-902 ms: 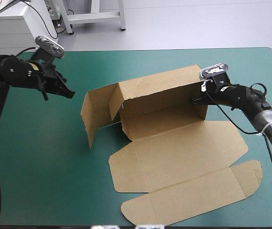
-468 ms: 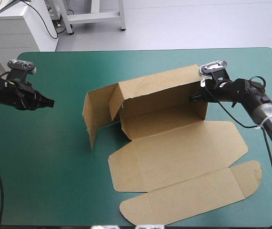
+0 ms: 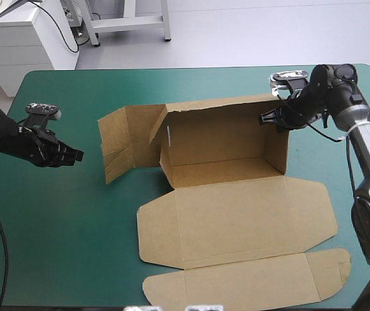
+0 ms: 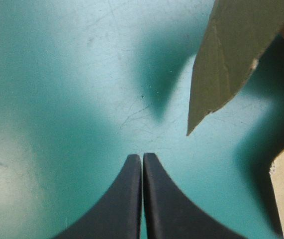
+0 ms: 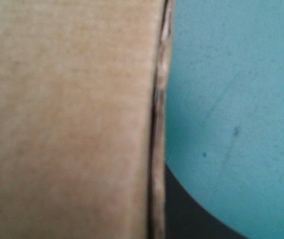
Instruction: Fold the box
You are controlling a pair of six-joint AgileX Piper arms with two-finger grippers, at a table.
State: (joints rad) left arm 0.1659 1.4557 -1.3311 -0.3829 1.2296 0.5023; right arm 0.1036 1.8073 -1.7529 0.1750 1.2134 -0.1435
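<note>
The brown box [image 3: 223, 139] stands half formed at mid table: its back wall is upright, and a side flap [image 3: 123, 142] angles out on the left. Its broad lid panels [image 3: 236, 220] lie flat toward the near edge. My right gripper [image 3: 264, 120] is shut on the back wall's upper right corner. In the right wrist view the board's edge [image 5: 156, 124] runs past one black finger [image 5: 186, 214]. My left gripper [image 3: 78, 155] hovers low over the cover, left of the side flap and apart from it. It [image 4: 142, 157] is shut on nothing, with the flap's corner [image 4: 226, 59] ahead.
The teal-green cover [image 3: 55, 233] stretches wide on the left of the box. The narrow front strip of board [image 3: 249, 282] reaches close to the table's near edge, and its rounded end lies near the right edge.
The right gripper pulled the back wall upright and the box turned, its right end coming toward the near edge. The left flap swung outward. The left gripper drew back to the left and sank lower.
</note>
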